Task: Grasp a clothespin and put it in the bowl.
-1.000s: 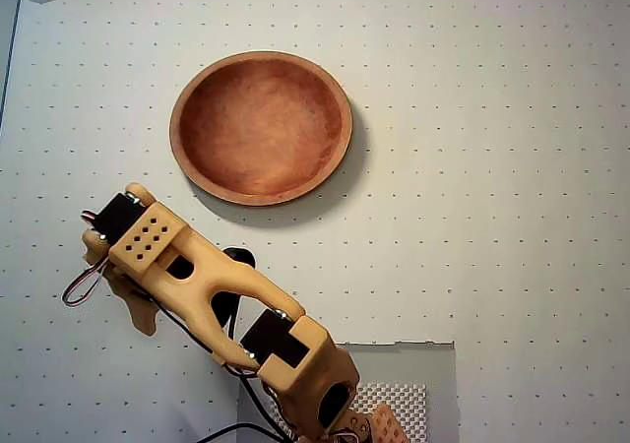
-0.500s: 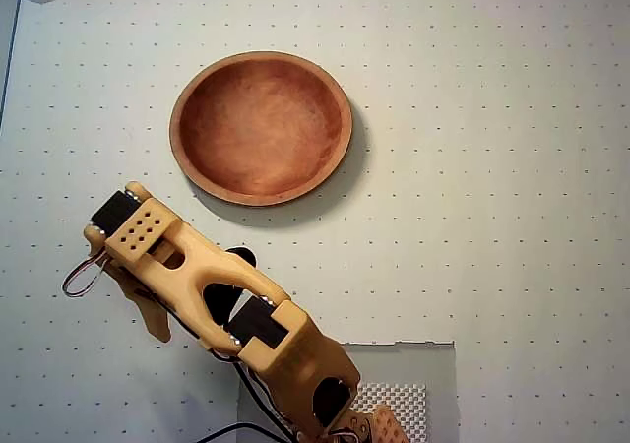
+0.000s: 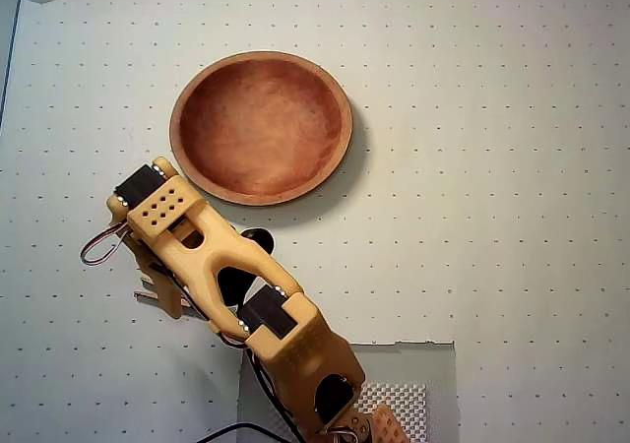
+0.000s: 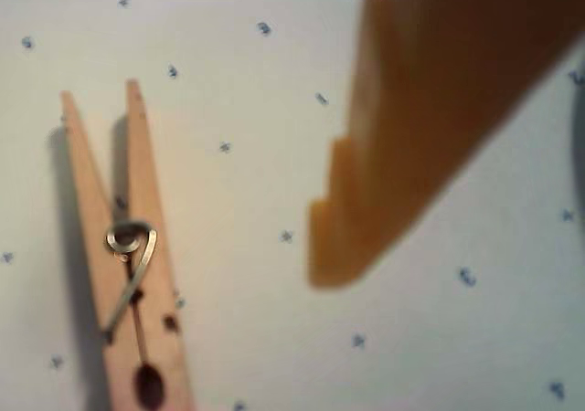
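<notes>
Clothespin (image 4: 128,265) lies flat on the dotted tabletop (image 3: 492,167), near its left edge, beside one orange gripper finger (image 4: 411,146), untouched. Gripper jaws are part open. Wooden bowl (image 3: 261,126) sits empty toward the far edge.

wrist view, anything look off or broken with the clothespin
Nothing stands out. The clothespin lies flat on the dotted mat, both prongs and its metal spring intact. One claw finger hangs to its right, not touching it.
</notes>
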{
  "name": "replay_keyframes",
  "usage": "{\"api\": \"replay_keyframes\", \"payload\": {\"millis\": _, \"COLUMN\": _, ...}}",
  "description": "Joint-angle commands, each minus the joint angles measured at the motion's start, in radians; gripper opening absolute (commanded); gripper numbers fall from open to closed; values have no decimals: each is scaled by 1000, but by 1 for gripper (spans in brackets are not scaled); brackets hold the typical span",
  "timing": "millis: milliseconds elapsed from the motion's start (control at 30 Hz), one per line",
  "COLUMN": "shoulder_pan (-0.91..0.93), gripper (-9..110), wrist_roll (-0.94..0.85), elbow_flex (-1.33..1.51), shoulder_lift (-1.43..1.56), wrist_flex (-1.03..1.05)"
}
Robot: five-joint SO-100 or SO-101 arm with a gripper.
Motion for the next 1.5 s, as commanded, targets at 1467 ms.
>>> {"api": "replay_keyframes", "payload": {"millis": 1467, "shoulder_pan": -77, "gripper": 28, "wrist_roll": 8, "elbow_flex": -337, "shoulder_lift": -285, "wrist_flex": 0}}
